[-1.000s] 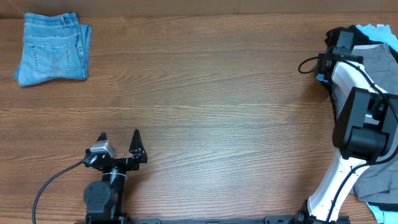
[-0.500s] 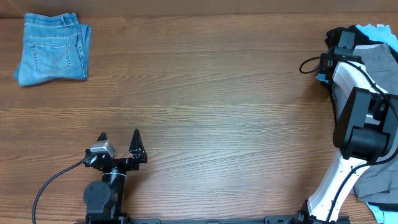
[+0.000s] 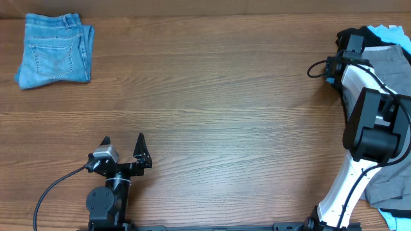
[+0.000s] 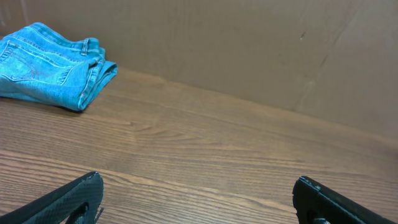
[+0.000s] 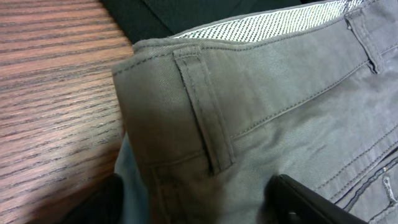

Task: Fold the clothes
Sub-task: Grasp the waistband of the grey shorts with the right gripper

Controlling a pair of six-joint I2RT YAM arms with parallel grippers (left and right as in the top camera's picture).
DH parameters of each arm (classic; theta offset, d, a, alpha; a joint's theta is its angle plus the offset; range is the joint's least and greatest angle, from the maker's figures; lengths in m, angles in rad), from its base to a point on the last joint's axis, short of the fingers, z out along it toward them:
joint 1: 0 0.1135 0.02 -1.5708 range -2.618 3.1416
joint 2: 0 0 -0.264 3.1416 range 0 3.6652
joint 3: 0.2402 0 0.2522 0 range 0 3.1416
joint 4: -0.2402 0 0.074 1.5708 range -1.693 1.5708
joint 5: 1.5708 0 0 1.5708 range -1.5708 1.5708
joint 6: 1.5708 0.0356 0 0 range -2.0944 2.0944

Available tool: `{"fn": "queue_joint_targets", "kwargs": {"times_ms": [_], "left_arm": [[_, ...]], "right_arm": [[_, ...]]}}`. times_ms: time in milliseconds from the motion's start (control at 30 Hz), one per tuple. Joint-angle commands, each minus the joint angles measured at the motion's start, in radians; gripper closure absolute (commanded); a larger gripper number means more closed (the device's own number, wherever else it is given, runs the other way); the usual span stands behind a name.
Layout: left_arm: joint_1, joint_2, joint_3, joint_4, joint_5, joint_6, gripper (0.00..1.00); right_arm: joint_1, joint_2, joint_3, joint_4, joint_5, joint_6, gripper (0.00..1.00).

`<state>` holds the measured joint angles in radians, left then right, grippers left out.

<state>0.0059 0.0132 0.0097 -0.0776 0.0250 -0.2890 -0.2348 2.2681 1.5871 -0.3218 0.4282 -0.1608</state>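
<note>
A pile of clothes lies at the table's far right edge, with grey trousers (image 3: 389, 59) over a black garment (image 3: 371, 32) and a light blue one (image 3: 389, 28). My right gripper (image 3: 350, 41) is open at the pile's left edge. In the right wrist view its fingers (image 5: 199, 205) straddle the grey trousers' waistband (image 5: 249, 106) by a belt loop, close over the cloth. Folded blue jeans (image 3: 52, 50) lie at the far left corner and also show in the left wrist view (image 4: 50, 65). My left gripper (image 3: 123, 142) is open and empty near the front edge, above bare wood (image 4: 199, 193).
More grey cloth (image 3: 389, 185) and a bit of light blue cloth (image 3: 393, 215) hang at the near right edge beside the right arm. A brown cardboard wall (image 4: 249, 43) stands behind the table. A black cable (image 3: 316, 68) loops off the right wrist.
The right wrist and its cable have shifted very slightly at the pile. The left arm and the jeans have not moved.
</note>
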Motion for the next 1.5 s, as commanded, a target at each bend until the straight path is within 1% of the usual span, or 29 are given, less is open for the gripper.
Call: {"fn": "queue_joint_targets", "kwargs": {"times_ms": [0, 233, 300, 533, 633, 700, 933, 1000, 1033, 1067, 1100, 1133, 1200, 1233, 1333, 1400, 1467], "left_arm": [[-0.006, -0.008, -0.005, 0.001, -0.007, -0.003, 0.0], [-0.006, -0.008, -0.005, 0.001, -0.007, -0.003, 0.0], [-0.006, -0.009, -0.005, 0.001, -0.007, -0.003, 0.0], [-0.006, -0.009, -0.005, 0.001, -0.007, -0.003, 0.0], [-0.006, -0.009, -0.005, 0.001, -0.007, -0.003, 0.0], [-0.006, -0.009, -0.005, 0.001, -0.007, -0.003, 0.0], [-0.006, -0.008, -0.005, 0.001, -0.007, -0.003, 0.0], [-0.006, -0.009, -0.005, 0.001, -0.007, -0.003, 0.0], [-0.006, -0.009, -0.005, 0.001, -0.007, -0.003, 0.0], [-0.006, -0.009, -0.005, 0.001, -0.007, -0.003, 0.0], [-0.006, -0.009, -0.005, 0.001, -0.007, -0.003, 0.0], [-0.006, -0.009, -0.005, 0.001, -0.007, -0.003, 0.0], [-0.006, -0.009, -0.005, 0.001, -0.007, -0.003, 0.0], [-0.006, -0.009, -0.005, 0.001, -0.007, -0.003, 0.0], [-0.006, -0.008, -0.005, 0.001, -0.007, -0.003, 0.0], [-0.006, -0.009, -0.005, 0.001, -0.007, -0.003, 0.0], [-0.006, -0.008, -0.005, 0.001, -0.007, -0.003, 0.0]], "right_arm": [[-0.002, 0.015, 0.032, 0.007, 0.016, 0.003, 0.21], [-0.002, 0.012, 0.069, -0.01, 0.015, 0.008, 0.22], [-0.002, 0.012, 0.091, -0.027, 0.015, 0.028, 0.25], [-0.01, 0.02, 0.096, -0.036, -0.004, 0.041, 0.25], [-0.01, 0.034, 0.096, -0.039, -0.006, 0.042, 0.21], [-0.01, 0.039, 0.095, -0.039, -0.012, 0.042, 0.2], [-0.034, 0.049, 0.095, -0.045, 0.019, 0.042, 0.22], [-0.042, 0.049, 0.095, -0.047, 0.019, 0.057, 0.26], [-0.044, 0.049, 0.095, -0.045, 0.019, 0.061, 0.31], [-0.048, 0.049, 0.096, -0.045, 0.019, 0.065, 0.41], [-0.049, 0.049, 0.096, -0.046, 0.019, 0.068, 0.46], [-0.049, 0.049, 0.096, -0.047, 0.018, 0.068, 0.49], [-0.048, 0.048, 0.099, -0.047, 0.016, 0.068, 0.5], [-0.046, 0.048, 0.103, -0.048, 0.015, 0.068, 0.53], [-0.032, 0.043, 0.127, -0.064, 0.016, 0.086, 0.74], [-0.029, 0.042, 0.151, -0.087, 0.015, 0.121, 0.82], [-0.028, 0.042, 0.206, -0.143, 0.015, 0.167, 0.96]]}}
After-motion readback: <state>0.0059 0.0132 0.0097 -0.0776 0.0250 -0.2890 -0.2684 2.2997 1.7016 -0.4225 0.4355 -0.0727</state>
